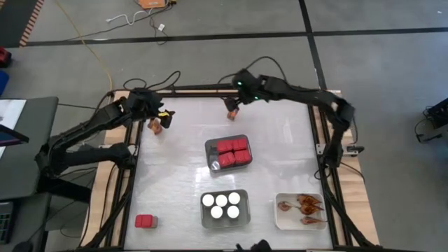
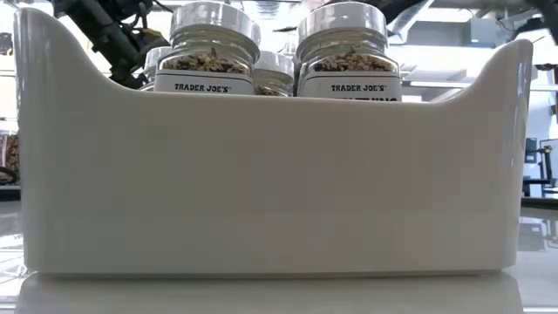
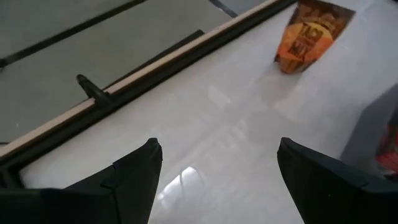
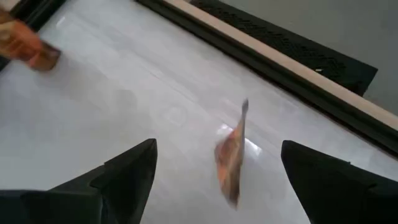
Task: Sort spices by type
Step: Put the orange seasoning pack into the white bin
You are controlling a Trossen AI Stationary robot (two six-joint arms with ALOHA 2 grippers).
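In the high view my left gripper [image 1: 162,115] hovers by the table's far left corner, an orange-brown packet [image 1: 155,125] right beside it. My right gripper [image 1: 234,103] is over the far edge's middle, above a second packet [image 1: 230,110]. In the right wrist view that packet [image 4: 230,163] shows edge-on and blurred between my open fingers [image 4: 217,180], untouched. The left wrist view shows open fingers [image 3: 217,180] over bare table and a packet [image 3: 308,34] standing farther off. A lone red box [image 1: 145,221] lies near the near left corner.
A grey tray of red boxes [image 1: 210,148] sits mid-table. Near the near edge are a tray of white-lidded jars [image 1: 204,213] and a white tray of packets [image 1: 280,218]. In the low view, the jar tray's wall [image 2: 279,174] fills the picture. A black frame rail [image 1: 196,89] borders the far edge.
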